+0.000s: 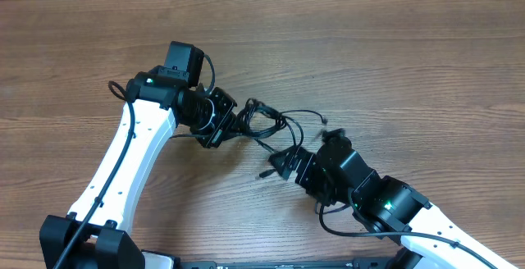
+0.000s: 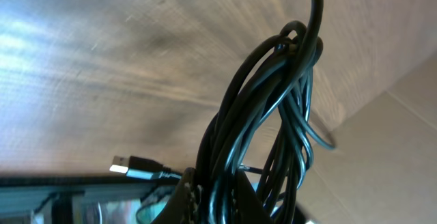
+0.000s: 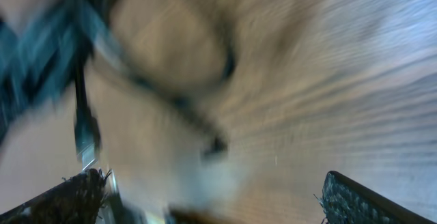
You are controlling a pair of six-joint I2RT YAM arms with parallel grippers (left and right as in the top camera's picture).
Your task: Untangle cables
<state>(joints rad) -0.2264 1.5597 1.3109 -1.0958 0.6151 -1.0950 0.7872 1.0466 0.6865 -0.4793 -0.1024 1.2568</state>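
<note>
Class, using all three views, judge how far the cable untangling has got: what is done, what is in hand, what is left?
Done: little; only a couple of ends hang loose in the air. In hand: the left gripper is shut on the cables, looped in one bunch; the right gripper is open and empty beside them. Left: pulling every cord out of the bunch.

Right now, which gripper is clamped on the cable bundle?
The left gripper: its jaws are shut on the bunched cables, while the right gripper stands wide open.
</note>
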